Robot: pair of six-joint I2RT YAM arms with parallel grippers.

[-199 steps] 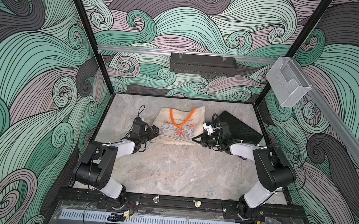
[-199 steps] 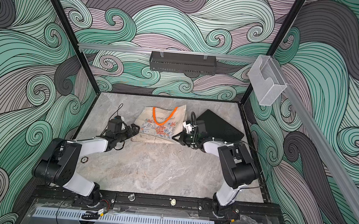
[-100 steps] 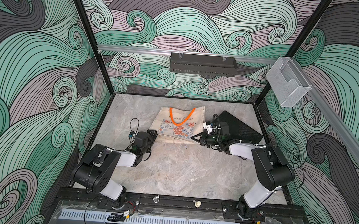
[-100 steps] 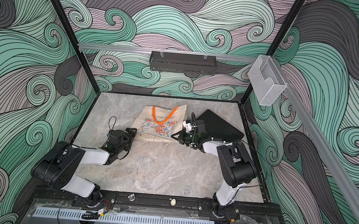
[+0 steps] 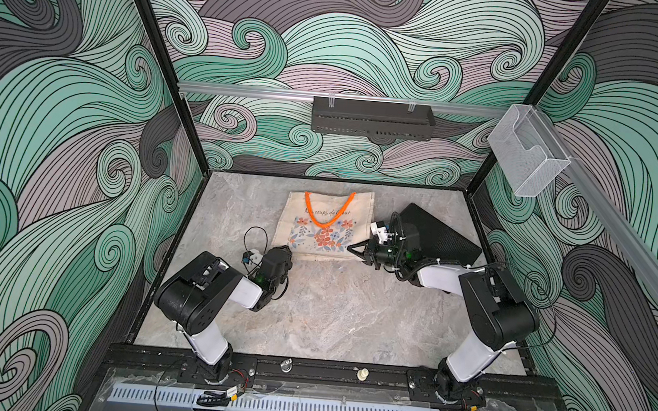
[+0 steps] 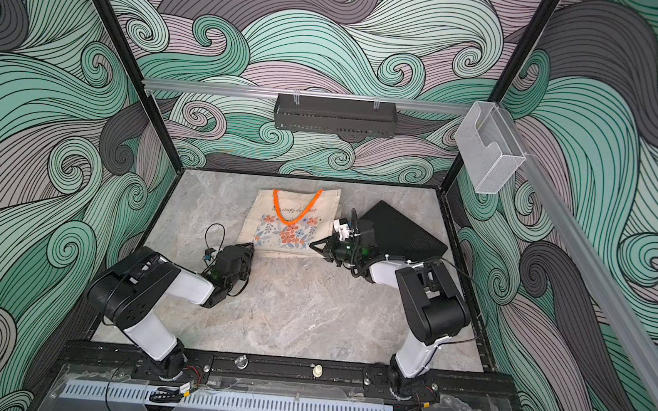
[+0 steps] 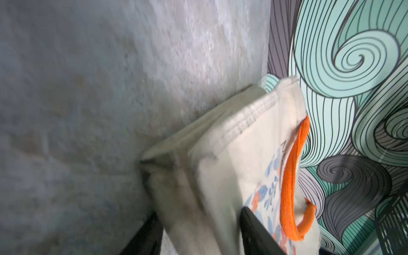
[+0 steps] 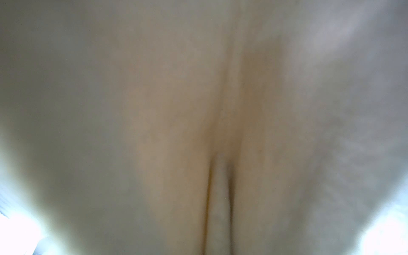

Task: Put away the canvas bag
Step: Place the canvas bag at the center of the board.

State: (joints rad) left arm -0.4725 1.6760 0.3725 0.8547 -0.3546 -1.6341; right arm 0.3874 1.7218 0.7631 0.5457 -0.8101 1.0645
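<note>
The grey marbled tabletop (image 5: pixel 331 315) is carrying everything, and the canvas bag (image 5: pixel 329 230) is standing up on its far half, printed side to the front, with its opening facing upward, as both top views are showing. The flat black box (image 5: pixel 441 235) is sitting near the bag on the right arm's side, with that arm's wrist reaching across its near corner. The right gripper (image 5: pixel 351 249) is pressing in at the bag's near corner on that same side with its jaws closed, and its wrist camera is filling with blurred beige cloth creased into a pinched fold, so it is gripping the bag. The left gripper (image 5: pixel 284 251) is meeting the bag's opposite near corner; its fingers (image 7: pixel 254 227) are standing partly apart with that corner between them, not plainly clamping it. The orange handle (image 7: pixel 291 176) is hanging looped on the bag's printed face.
</note>
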